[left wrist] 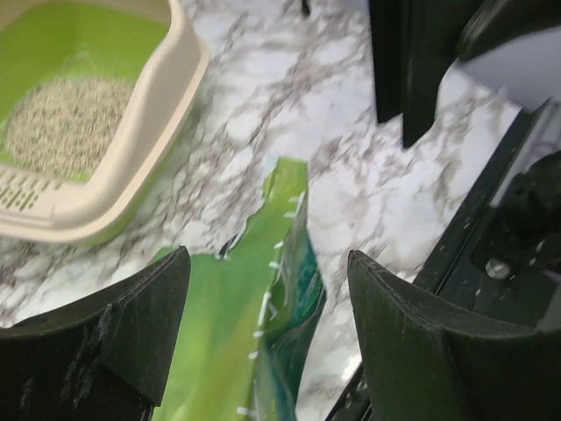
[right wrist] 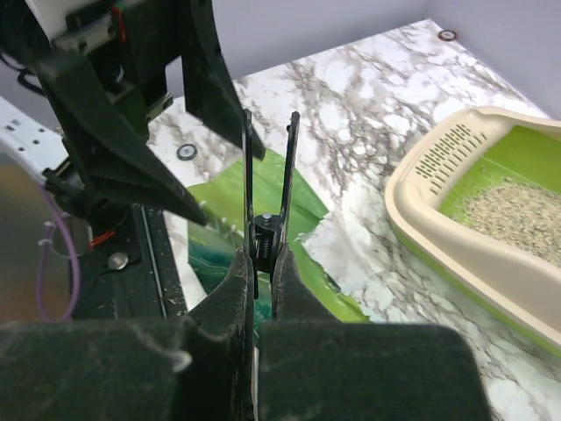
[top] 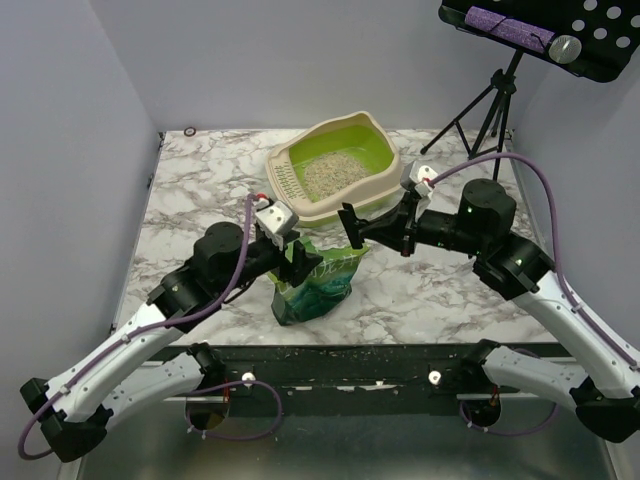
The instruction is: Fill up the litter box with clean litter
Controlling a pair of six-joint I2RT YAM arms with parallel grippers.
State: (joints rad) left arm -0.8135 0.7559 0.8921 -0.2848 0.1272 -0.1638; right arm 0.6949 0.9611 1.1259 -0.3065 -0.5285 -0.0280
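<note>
The litter box [top: 372, 185] stands at the back middle of the table, with a patch of grey-beige litter [top: 333, 176] inside. It also shows in the left wrist view [left wrist: 153, 114] and the right wrist view [right wrist: 438, 219]. A green printed bag [top: 315, 282] stands open near the front edge. My left gripper [top: 297, 262] is open and empty, its fingers either side of the bag's top edge [left wrist: 263, 289]. My right gripper [top: 378, 228] is shut on a black spring clip [right wrist: 267, 167], held above the bag between the bag and the box.
A black tripod [top: 490, 105] with a perforated tray [top: 545, 35] stands at the back right. A black rail [top: 380, 355] runs along the table's front edge. A small ring [top: 190, 131] lies at the back left corner. Grey walls close in left and back.
</note>
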